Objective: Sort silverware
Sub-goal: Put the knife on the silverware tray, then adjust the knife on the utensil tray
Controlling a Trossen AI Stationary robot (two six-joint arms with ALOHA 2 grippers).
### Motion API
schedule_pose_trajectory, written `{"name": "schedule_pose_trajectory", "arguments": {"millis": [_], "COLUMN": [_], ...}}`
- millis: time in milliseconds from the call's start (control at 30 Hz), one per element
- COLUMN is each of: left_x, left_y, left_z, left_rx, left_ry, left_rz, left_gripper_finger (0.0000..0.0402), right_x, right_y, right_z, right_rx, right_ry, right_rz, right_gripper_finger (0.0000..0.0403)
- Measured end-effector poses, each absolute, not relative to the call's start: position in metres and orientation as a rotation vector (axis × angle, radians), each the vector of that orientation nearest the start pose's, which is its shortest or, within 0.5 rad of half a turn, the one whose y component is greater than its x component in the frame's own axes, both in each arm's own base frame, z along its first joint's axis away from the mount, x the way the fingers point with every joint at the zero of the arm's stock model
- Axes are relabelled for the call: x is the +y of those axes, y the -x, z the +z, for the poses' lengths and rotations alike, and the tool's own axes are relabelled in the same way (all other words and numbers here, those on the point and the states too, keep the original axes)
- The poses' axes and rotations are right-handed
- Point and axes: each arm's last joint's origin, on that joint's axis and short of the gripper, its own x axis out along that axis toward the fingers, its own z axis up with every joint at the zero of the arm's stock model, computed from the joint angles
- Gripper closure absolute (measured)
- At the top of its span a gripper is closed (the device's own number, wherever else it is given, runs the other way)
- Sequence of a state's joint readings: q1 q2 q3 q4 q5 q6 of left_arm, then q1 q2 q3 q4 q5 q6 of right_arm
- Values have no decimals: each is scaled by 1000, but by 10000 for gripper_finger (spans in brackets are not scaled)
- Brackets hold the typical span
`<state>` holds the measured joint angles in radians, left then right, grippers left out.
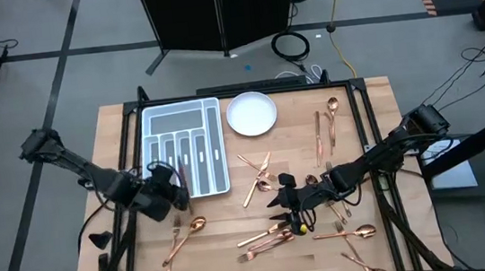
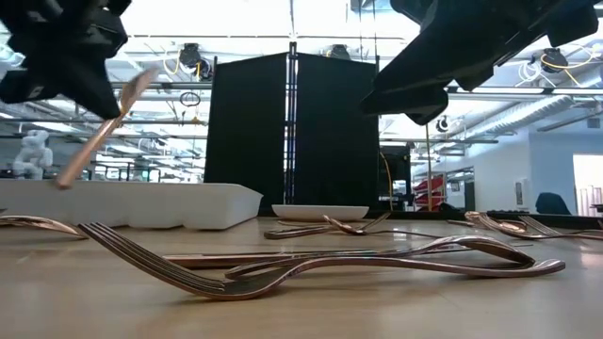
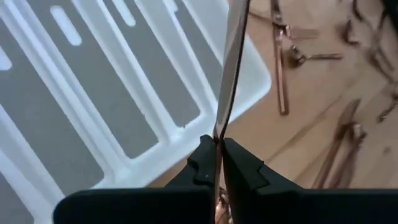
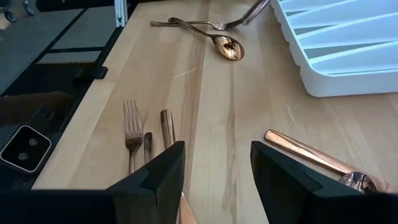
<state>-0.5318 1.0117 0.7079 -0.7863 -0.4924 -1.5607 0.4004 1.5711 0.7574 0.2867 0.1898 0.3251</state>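
Note:
Copper silverware lies scattered over the table's near half: forks and knives (image 1: 260, 174), a spoon (image 1: 185, 236), more pieces (image 1: 262, 237) and a pair near the right edge (image 1: 328, 131). My left gripper (image 1: 171, 184) hovers over the middle of the near edge of the white compartmented tray (image 1: 146, 118), shut on one slim copper piece (image 2: 104, 127); I cannot tell which kind it is. My right gripper (image 4: 214, 168) is open above the table near the cluster in the near middle (image 1: 286, 205), touching nothing. A fork (image 4: 132, 130) and a spoon (image 4: 230, 46) lie ahead of it. My left gripper pinches the slim copper piece between its two fingers (image 3: 239, 165), with the piece seen edge-on. The shaft (image 3: 225, 106) runs across the fingers, sticking out on both sides. It is lifted clear and slants over the tray, one end (image 2: 61, 179) hanging lower than the other.
A white round plate (image 1: 251, 114) sits at the far middle, right of the tray. A curved fork (image 2: 283, 268) lies close to the low camera. Raised black rails run along the table's left and right edges. Bare wood shows between the tray and the near edge.

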Motion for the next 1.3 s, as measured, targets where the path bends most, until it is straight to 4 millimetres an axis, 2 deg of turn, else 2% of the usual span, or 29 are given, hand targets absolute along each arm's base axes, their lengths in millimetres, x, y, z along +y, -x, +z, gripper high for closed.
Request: {"name": "schedule_pose_trajectory", "arguments": {"millis": [167, 333, 567, 767, 1000, 1300], "left_x": [-53, -35, -17, -7, 14, 44], "left_y": [-149, -141, -126, -121, -106, -108], "left_z": [244, 253, 245, 247, 245, 239], "left_rx": [673, 638, 804, 863, 951, 1039], "left_ry": [989, 989, 973, 964, 915, 823], "left_rz": [656, 661, 791, 742, 823, 869], "left_gripper_finger": [386, 398, 401, 400, 400, 401], "right_x": [116, 115, 115, 115, 112, 105], "right_y": [-293, -293, -293, -293, -293, -296], "right_z": [182, 182, 182, 182, 182, 182], "right_rx": [531, 531, 537, 531, 512, 510], "right_ry": [-168, -146, -133, -109, -90, -93], "right_rz": [113, 117, 120, 104, 26, 3], "right_gripper_finger": [229, 229, 229, 229, 229, 229]}}
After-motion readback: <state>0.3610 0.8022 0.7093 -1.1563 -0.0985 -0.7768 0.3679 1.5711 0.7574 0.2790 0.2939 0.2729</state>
